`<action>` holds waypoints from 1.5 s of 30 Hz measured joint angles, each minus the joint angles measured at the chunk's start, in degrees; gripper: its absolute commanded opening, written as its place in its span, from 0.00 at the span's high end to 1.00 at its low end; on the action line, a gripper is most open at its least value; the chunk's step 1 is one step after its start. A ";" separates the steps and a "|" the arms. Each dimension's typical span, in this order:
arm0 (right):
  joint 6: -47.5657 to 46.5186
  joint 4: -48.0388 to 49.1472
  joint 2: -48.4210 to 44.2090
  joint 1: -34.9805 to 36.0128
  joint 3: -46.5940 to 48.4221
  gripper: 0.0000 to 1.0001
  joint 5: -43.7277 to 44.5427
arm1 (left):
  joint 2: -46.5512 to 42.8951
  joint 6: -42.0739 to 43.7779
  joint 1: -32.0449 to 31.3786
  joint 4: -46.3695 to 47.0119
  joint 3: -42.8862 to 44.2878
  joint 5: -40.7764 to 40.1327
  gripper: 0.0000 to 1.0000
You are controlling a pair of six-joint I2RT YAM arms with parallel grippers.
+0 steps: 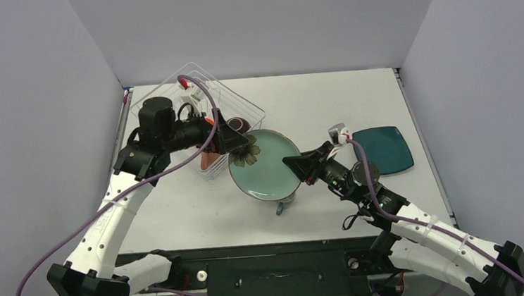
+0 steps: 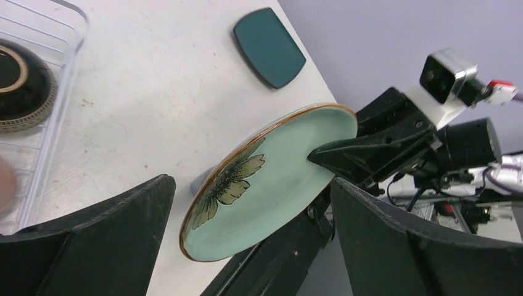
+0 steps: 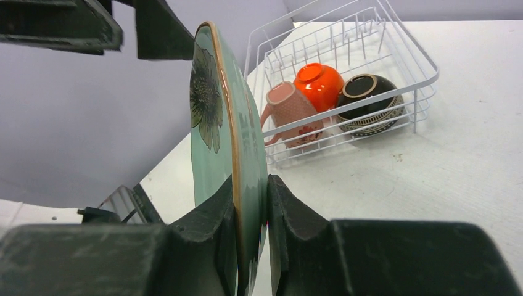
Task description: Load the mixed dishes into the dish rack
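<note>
The white table (image 1: pixel 326 100) is the largest thing I see from above, and the wire rack (image 3: pixel 419 111) sits toward its 10 o'clock corner. The round plate (image 1: pixel 266 165) is not in the rack. It hangs tilted above the middle of the table, flower side up, just off the rack's 4 o'clock corner. My right gripper (image 3: pixel 253 185) has it: the jaws are nearly closed, one finger on each face, pinching the rim at about the plate's 3 o'clock in the top view. My left gripper (image 1: pixel 232 137) stands with its jaws spread as wide as they go and holds nothing. It sits at the plate's 10 o'clock edge, with the flower end showing in the gap between the fingers, and I cannot tell whether either finger touches the rim. The square plate (image 1: pixel 384 149) lies flat on the table at 3 o'clock from the round plate, well apart from the rack. Three dishes are in the rack, seen from my right wrist. The brown bowl (image 3: pixel 369 105) and the orange bowl (image 3: pixel 317 83) are both foot up and touching. The brown bowl is at 4 o'clock from the orange one. The pink mug (image 3: pixel 290 114) leans at the orange bowl's 8 o'clock. The grey-blue mug (image 1: pixel 284 201) shows from under the round plate's 6 o'clock edge, standing on the table.
</note>
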 measured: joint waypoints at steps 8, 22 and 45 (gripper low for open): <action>-6.32 -1.73 3.52 0.22 1.60 1.00 5.22 | 0.07 -5.44 4.92 -7.34 6.93 -8.52 0.04; -39.08 -5.92 8.85 10.91 9.60 1.00 22.36 | -1.51 -54.40 -2.64 2.51 -4.72 -7.48 0.06; -66.49 -1.38 14.21 27.52 9.68 1.00 39.04 | 11.50 -67.95 -13.09 -20.98 7.85 -18.75 0.42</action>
